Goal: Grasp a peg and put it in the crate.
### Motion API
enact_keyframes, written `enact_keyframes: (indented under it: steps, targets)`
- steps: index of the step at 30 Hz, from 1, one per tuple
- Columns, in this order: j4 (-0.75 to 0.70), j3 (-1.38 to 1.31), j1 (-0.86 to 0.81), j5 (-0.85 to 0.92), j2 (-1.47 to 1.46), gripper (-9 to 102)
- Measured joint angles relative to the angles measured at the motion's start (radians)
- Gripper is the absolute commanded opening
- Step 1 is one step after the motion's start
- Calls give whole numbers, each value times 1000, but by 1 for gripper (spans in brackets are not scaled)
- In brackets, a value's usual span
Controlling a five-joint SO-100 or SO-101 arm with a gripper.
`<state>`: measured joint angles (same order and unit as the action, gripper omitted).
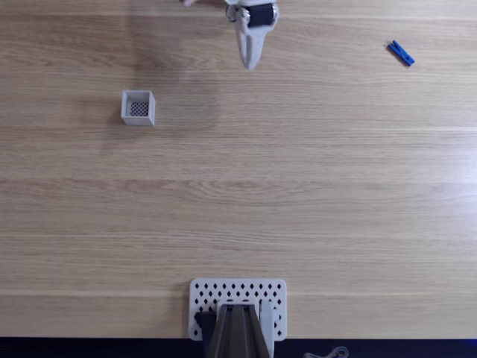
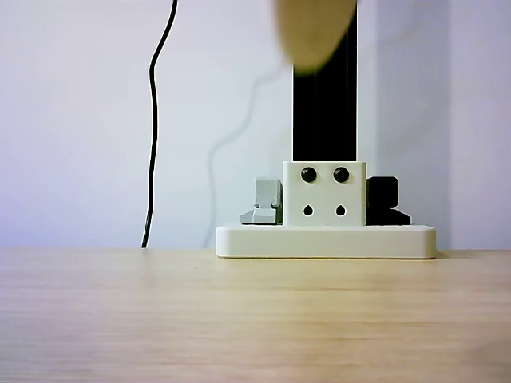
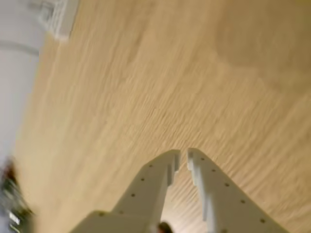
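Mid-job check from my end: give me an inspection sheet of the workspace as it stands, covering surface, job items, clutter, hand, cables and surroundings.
Surface: light wood table, bare apart from the items below.
Job's things: blue peg lies flat at the far right of the fixed view, untouched; white crate stands upright at the left, nothing seen inside.
Clutter: white perforated plate at the near edge, carrying a dark post.
Hand: the hand is nearly shut and holds nothing; in the fixed view it sits at the top centre, between crate and peg, touching neither.
Cables: one black cable hangs down the wall.
Surroundings: plain pale wall; wrist view is motion-blurred.
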<state>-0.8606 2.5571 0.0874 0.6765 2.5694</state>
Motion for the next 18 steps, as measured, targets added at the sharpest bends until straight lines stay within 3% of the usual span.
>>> enact_keyframes:
  steps: [9, 13, 18]
  targets:
    - [-34, -440, 227, 586, -341, 0]
    - [-37, -505, 405, 716, -425, 0]
    - [-84, -508, 692, 747, -448, 0]
